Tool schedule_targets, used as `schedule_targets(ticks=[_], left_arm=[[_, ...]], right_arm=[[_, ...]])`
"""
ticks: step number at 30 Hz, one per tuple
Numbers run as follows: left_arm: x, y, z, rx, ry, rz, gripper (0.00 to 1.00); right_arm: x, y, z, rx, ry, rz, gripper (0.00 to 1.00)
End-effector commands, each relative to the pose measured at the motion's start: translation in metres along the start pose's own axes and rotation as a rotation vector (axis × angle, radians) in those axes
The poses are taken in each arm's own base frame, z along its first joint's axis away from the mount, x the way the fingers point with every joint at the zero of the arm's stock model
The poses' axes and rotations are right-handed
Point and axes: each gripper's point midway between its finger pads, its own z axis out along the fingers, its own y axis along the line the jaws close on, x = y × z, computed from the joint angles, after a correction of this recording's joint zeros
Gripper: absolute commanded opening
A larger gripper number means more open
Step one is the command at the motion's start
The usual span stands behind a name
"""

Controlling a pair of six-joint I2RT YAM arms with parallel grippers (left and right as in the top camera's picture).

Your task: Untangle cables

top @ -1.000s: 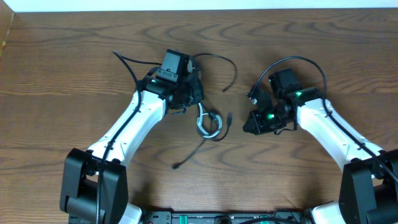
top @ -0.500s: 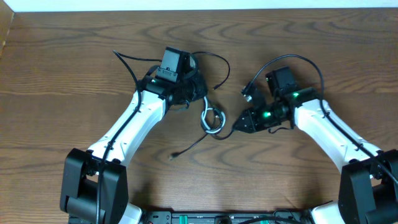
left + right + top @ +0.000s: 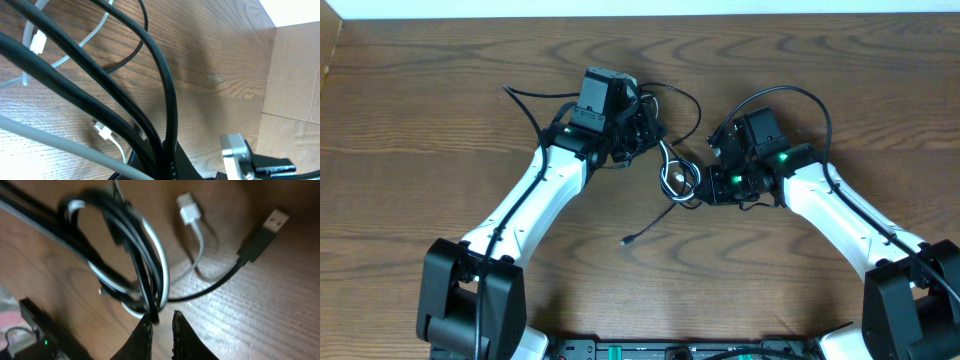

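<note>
The cables (image 3: 675,178) form a small coil of black and white cords between the two arms. Black strands run from it into my left gripper (image 3: 645,130), which is shut on them (image 3: 165,165). One thin black end (image 3: 630,240) trails toward the front. My right gripper (image 3: 703,192) is at the coil's right side. In the right wrist view the coil (image 3: 125,255) hangs just past the fingertips (image 3: 162,316). The jaws stand a narrow gap apart, with one black strand in their mouth against the left finger; whether it is pinched does not show. A white plug (image 3: 187,210) and a black plug (image 3: 272,222) lie free.
The wooden table (image 3: 820,80) runs wide on every side. A cardboard wall (image 3: 295,75) stands along the table's left edge, seen also as the cardboard wall (image 3: 328,50) at the overhead view's top left. A white strip borders the far edge.
The coil has been drawn up and to the right under the left gripper. The right gripper has moved left up to it. The trailing black end slid right.
</note>
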Motion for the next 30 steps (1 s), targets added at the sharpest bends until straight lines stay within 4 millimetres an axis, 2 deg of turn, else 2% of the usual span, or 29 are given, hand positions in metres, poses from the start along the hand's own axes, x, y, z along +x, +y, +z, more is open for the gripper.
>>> schedule_targets(ticks=[1, 8, 12, 16, 18, 21, 24, 25, 28, 30], left_arm=[[0.006, -0.012, -0.005, 0.028, 0.005, 0.017, 0.07], [0.006, -0.012, -0.005, 0.026, 0.004, 0.018, 0.07], [0.006, -0.012, -0.005, 0.026, 0.004, 0.018, 0.07], [0.005, -0.011, -0.005, 0.021, -0.001, 0.022, 0.07], [0.002, -0.006, -0.005, -0.004, -0.019, 0.042, 0.07], [-0.005, 0.016, -0.007, -0.111, -0.061, 0.086, 0.07], [-0.01, 0.048, -0.015, -0.257, -0.094, 0.068, 0.07], [-0.012, 0.061, -0.02, -0.31, -0.1, 0.047, 0.08], [-0.015, 0.073, -0.026, -0.335, -0.101, 0.017, 0.07], [-0.017, 0.074, -0.027, -0.334, -0.102, 0.009, 0.08]], right_arm=[[-0.005, 0.002, -0.003, 0.012, -0.028, 0.026, 0.13], [-0.007, 0.011, -0.002, -0.022, -0.034, 0.008, 0.12], [-0.007, 0.014, 0.0, -0.027, -0.039, -0.006, 0.01], [-0.004, 0.012, 0.0, -0.017, -0.027, 0.002, 0.01], [-0.001, 0.003, -0.001, 0.023, -0.018, 0.006, 0.01], [0.004, -0.015, -0.007, 0.072, 0.006, 0.003, 0.02], [0.01, -0.031, -0.014, 0.086, 0.037, -0.028, 0.07], [0.012, -0.042, -0.02, 0.099, 0.05, -0.023, 0.09], [0.01, -0.067, -0.033, 0.13, 0.04, 0.05, 0.15], [0.008, -0.079, -0.04, 0.137, 0.026, 0.092, 0.16]])
